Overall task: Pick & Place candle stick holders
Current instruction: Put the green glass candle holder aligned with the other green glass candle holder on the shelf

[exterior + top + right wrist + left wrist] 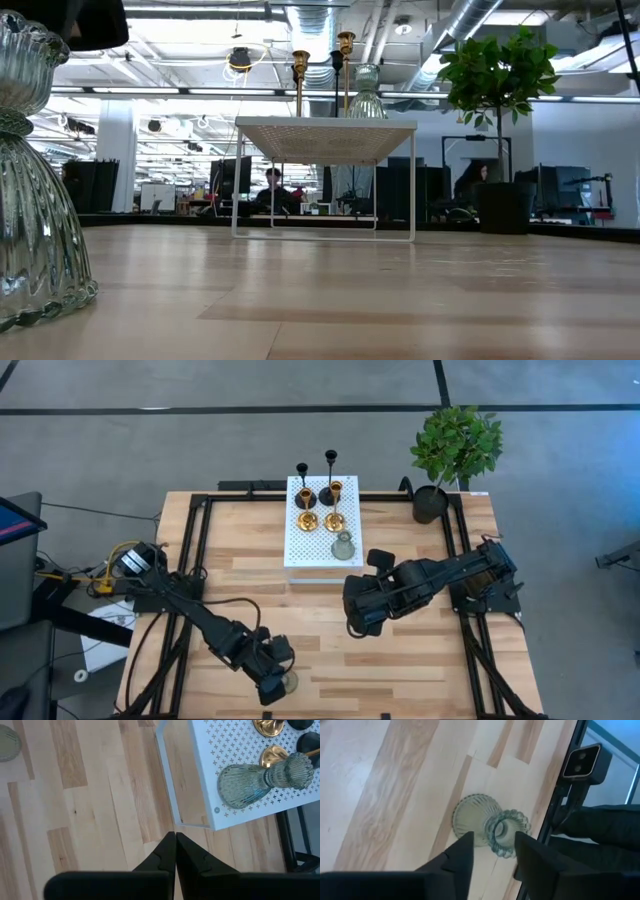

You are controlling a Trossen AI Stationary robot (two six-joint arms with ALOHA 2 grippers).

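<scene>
You see a wooden surface (400, 670) with a white rack (320, 550) at the back holding five holders (320, 510). The right gripper (175, 851), jaws clenched on nothing, hovers near the rack. The left gripper (492, 855), jaws released, straddles a glass holder (492, 825) at the front edge.

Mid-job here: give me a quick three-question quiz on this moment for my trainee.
1. How many holders stand on the white rack?
2. True or false: the right pincer is open.
3. The left pincer is open over: A) a gold holder B) the glass holder on the table C) the plant

Key: 1. Five: two black, two gold, one glass. 2. False, it is shut and holds nothing. 3. B
</scene>
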